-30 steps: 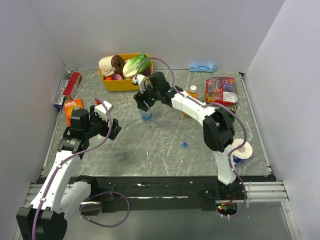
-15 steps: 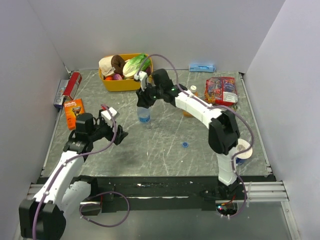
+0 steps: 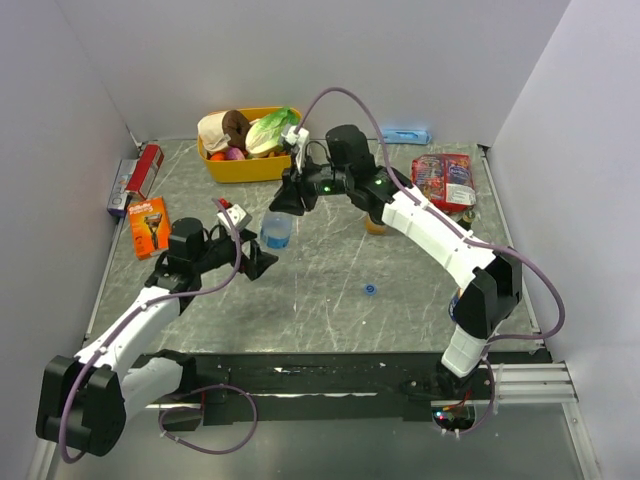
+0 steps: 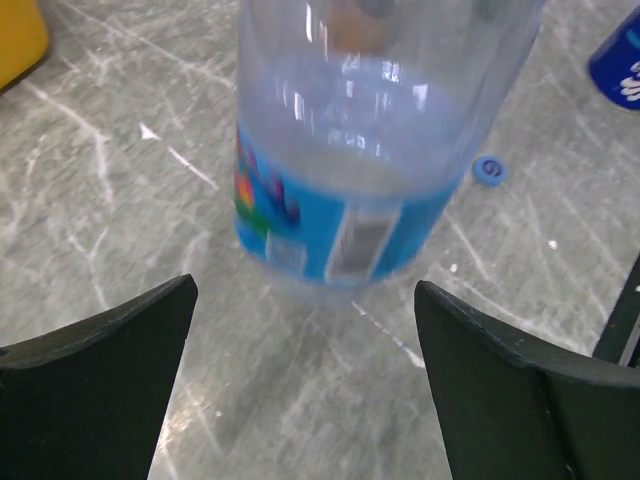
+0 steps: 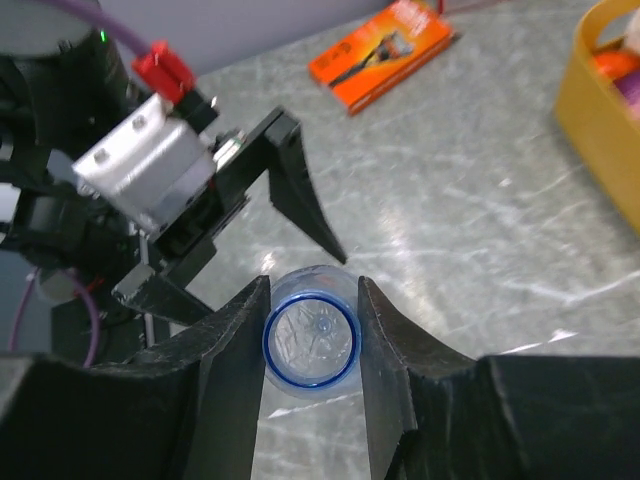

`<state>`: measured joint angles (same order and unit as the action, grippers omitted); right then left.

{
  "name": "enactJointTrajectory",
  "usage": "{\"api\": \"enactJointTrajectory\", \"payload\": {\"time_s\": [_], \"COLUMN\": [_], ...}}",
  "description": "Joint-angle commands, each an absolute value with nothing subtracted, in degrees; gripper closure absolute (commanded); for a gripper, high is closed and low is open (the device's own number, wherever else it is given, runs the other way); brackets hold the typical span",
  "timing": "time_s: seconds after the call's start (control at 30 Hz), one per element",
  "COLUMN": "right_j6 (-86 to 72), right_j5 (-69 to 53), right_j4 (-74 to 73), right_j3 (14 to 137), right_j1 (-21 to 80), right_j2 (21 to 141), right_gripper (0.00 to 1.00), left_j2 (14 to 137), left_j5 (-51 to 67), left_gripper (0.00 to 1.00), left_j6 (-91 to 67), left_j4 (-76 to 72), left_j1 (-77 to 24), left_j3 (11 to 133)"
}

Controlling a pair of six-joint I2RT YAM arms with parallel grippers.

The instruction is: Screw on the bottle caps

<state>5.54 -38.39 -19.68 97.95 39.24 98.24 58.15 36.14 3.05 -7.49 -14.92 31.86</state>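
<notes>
The clear water bottle (image 3: 277, 230) with a blue label is held uncapped in the air left of centre, leaning a little. My right gripper (image 3: 288, 200) is shut on its neck from above; the right wrist view shows the blue-ringed mouth (image 5: 310, 340) squeezed between the fingers (image 5: 235, 345). My left gripper (image 3: 255, 262) is open just in front of the bottle. In the left wrist view the bottle (image 4: 340, 190) hangs beyond the spread fingertips of the left gripper (image 4: 305, 288), not touched. A small blue cap (image 3: 370, 290) lies flat on the table, also visible behind the bottle (image 4: 488, 170). The orange bottle (image 3: 376, 222) is mostly hidden under the right arm.
A yellow basket (image 3: 212, 166) of food stands at the back left. An orange razor box (image 3: 150, 225) and a red box (image 3: 147, 166) lie along the left wall. Snack bags (image 3: 442, 180) lie at the back right. A blue-and-white can (image 4: 620, 60) stands on the right.
My right gripper has shut on the water bottle's neck and lifted it off the table. The left arm has swung right, bringing its open gripper up to the bottle.
</notes>
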Motion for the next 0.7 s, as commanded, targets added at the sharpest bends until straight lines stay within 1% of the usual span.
{"api": "enactJointTrajectory", "payload": {"time_s": [0.0,0.17,0.37,0.6,0.67], "right_j6": [4.0,2.3,0.1,-1.6,-1.8], "right_j5": [-40.7,-42.2,-45.2,-44.5,-44.1], "right_j4": [-19.5,-18.5,-14.2,-13.4,-13.4], "right_j3": [96.8,94.1,91.6,92.3,92.5], "right_j1": [40.0,40.4,40.4,40.3,40.3], "right_j2": [97.3,95.5,93.8,94.3,94.4], "right_gripper": [1.00,1.00,1.00,1.00,1.00], "left_j2": [59.2,60.8,63.2,64.9,65.3], "left_j5": [37.8,38.0,43.4,46.8,47.0], "left_gripper": [0.04,0.04,0.04,0.01,0.03], "left_j6": [-4.0,-6.5,-7.5,-7.1,-6.3], "left_j4": [-14.0,-16.0,-17.4,-17.6,-17.4], "left_j1": [-16.6,-16.6,-17.0,-19.3,-19.5], "left_j3": [34.0,35.2,36.8,38.1,38.1]}}
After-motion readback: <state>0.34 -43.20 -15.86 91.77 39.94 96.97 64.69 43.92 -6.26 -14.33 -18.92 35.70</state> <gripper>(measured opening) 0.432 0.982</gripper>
